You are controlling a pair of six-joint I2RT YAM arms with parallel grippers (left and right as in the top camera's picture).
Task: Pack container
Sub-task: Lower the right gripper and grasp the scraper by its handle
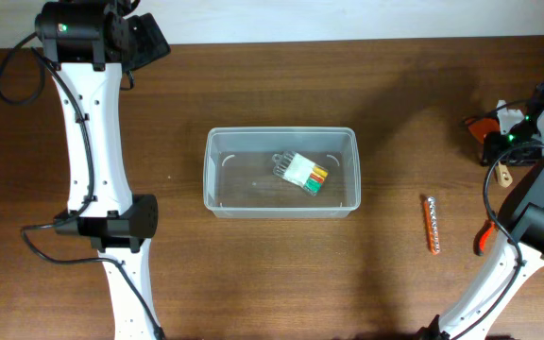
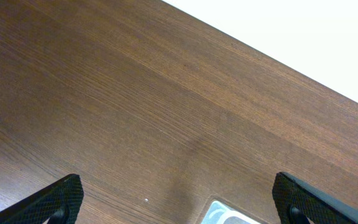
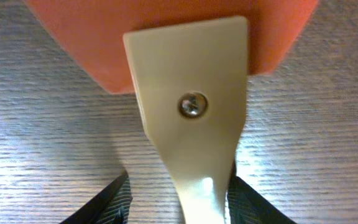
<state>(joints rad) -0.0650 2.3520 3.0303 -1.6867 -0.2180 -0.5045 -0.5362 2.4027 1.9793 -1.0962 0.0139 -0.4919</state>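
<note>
Left gripper [image 2: 176, 186]: fingers wide apart above table [image 2: 135, 93], clear only from its wrist.
Container [image 1: 281, 131]: mid-table; overhead alone shows the pack [image 1: 302, 173] inside.
Strip [image 1: 432, 225]: right of container.
Right gripper [image 3: 180, 185]: closing around scraper [image 3: 191, 81], seen close from its wrist.

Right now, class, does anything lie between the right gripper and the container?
Only the orange strip lies between the right gripper, half open around a beige tool, and the container. It sits slightly off the straight line, so it probably won't block.

L gripper [image 2: 176, 190] jaws wide apart; R gripper [image 3: 180, 190] closing around beige handle [image 3: 191, 130].
</note>
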